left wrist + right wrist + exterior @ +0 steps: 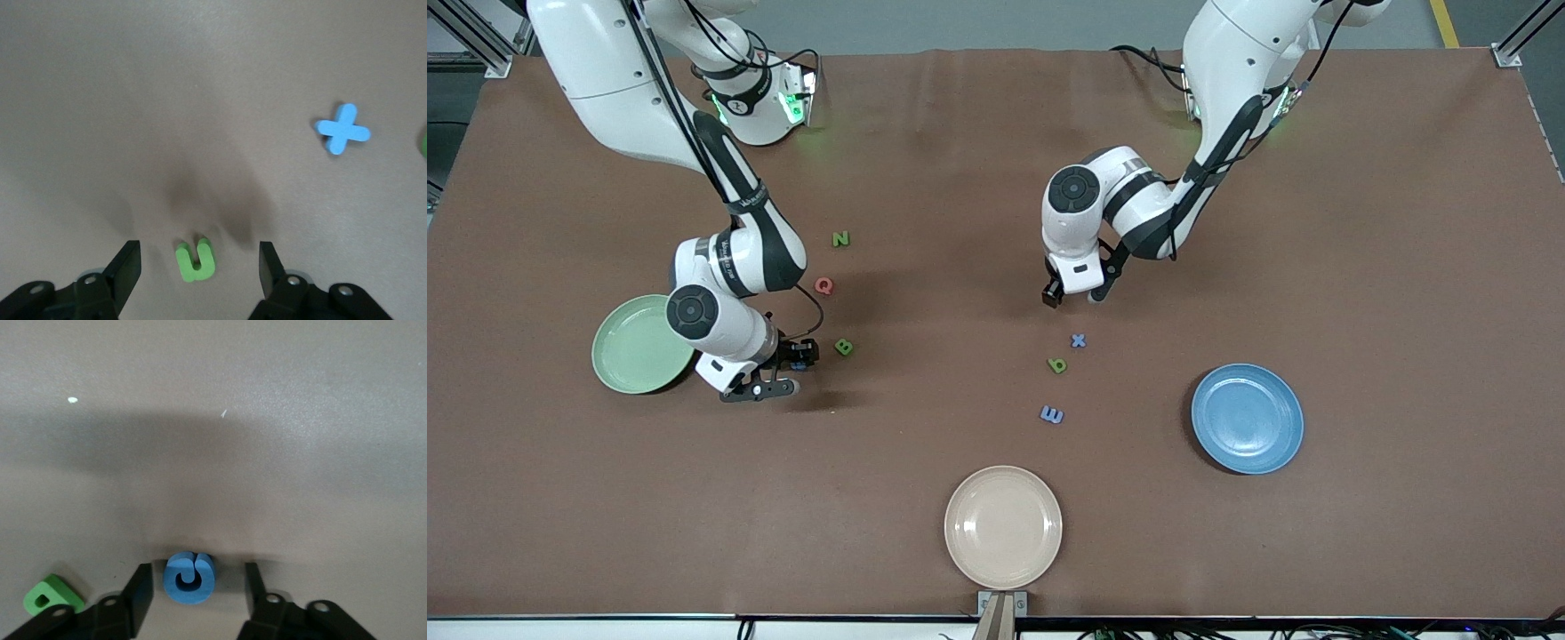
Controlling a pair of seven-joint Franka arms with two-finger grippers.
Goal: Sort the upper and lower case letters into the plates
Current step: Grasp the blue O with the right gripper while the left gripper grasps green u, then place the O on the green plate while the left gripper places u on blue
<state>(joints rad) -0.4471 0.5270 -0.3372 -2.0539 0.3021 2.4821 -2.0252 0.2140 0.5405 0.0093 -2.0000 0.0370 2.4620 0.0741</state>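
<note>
The round, shallow beige cream plate (1003, 526) lies nearest the front camera, at the table's edge and empty. Farther from the camera, toward the left arm's end of the table, lies the round medium blue plate (1247, 418), also empty. Toward the right arm's end lies the round pale mint green plate (639, 344), partly covered by the right arm's wrist.

The left pincer (1075, 296) hangs low over the brown table (1360, 222), its fingers spread wide and holding nothing. In the left wrist view a small green foam letter shaped like a u (195, 259) lies flat on the table between the two fingers, touching neither. Nearer the camera lie a small blue foam x (1079, 340), a green foam b (1057, 364) and a blue foam E (1052, 414), each apart from the others.

The right pincer (783, 372) sits low beside the mint green plate, fingers apart and released. In the right wrist view a round blue foam letter with a slit (189, 577) lies between the fingers (138, 590) without touching them, and a green foam B (843, 347) lies just beside it. A red foam Q (824, 284) and a green foam N (840, 238) lie farther from the camera.

The table is covered in plain matte brown; grey floor shows past its edge.
</note>
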